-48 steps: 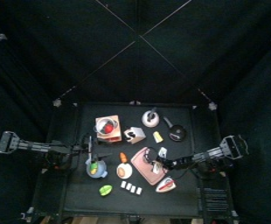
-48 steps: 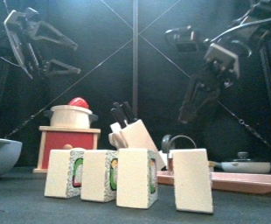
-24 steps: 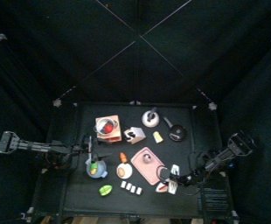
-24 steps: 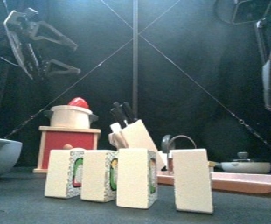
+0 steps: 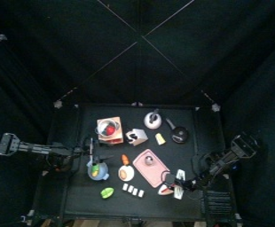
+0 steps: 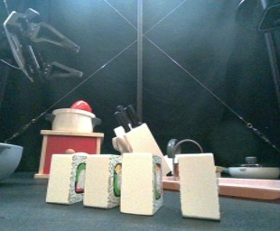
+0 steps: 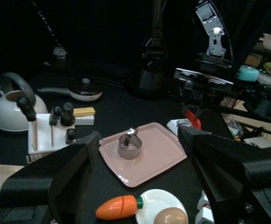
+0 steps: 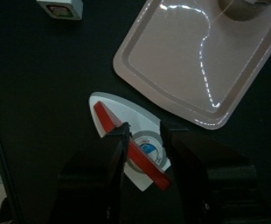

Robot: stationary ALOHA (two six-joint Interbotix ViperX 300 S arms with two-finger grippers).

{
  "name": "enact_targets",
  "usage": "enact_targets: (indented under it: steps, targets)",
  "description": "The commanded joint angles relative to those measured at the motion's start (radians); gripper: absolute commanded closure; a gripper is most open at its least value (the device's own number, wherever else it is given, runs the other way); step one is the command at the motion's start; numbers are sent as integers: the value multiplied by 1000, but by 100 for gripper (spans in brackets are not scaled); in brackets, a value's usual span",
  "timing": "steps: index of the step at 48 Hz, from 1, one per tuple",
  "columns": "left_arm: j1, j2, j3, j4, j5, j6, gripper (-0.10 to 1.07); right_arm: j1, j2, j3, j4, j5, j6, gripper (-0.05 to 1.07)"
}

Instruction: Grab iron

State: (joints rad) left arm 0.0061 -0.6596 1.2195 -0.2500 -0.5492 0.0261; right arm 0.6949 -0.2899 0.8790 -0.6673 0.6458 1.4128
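Note:
The iron [image 8: 124,129] is a small pale-pink teardrop with a red handle and a blue dial. It lies flat near the table's front right corner, just off the pink board [image 8: 194,59]. In the top view the iron [image 5: 165,187] sits right beside my right gripper [image 5: 178,187]. In the right wrist view the right gripper [image 8: 148,140] is open, one jaw on each side of the iron's handle, close above it. My left gripper [image 7: 138,179] is open and holds nothing; it hangs at the table's left [image 5: 90,163].
The pink board [image 5: 148,166] carries a small grey piece [image 7: 129,144]. Behind it stand a knife block [image 5: 135,136], a red box [image 5: 108,129], a kettle [image 5: 153,119] and a pan [image 5: 176,135]. White blocks [image 6: 140,182] line the front edge, with a bowl [image 6: 0,161] at the left.
My right arm has swung toward the front right corner and come down over the iron, leaving most of the front view. Its jaws are as wide as before. The left arm has not moved.

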Motion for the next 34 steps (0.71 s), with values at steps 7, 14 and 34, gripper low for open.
enact_targets:
  steps: [7, 14, 34]
  targets:
    - [-2, 2, -12, 0, -5, 2, -5, 23, -11, -18, 12, -2, 3, 29]
    - [-2, 2, -12, 2, -5, 2, -5, 28, -11, -18, 15, -2, 2, 29]
    - [-2, 0, -12, -5, -3, 2, -5, 41, 9, -21, 25, -41, 3, 29]
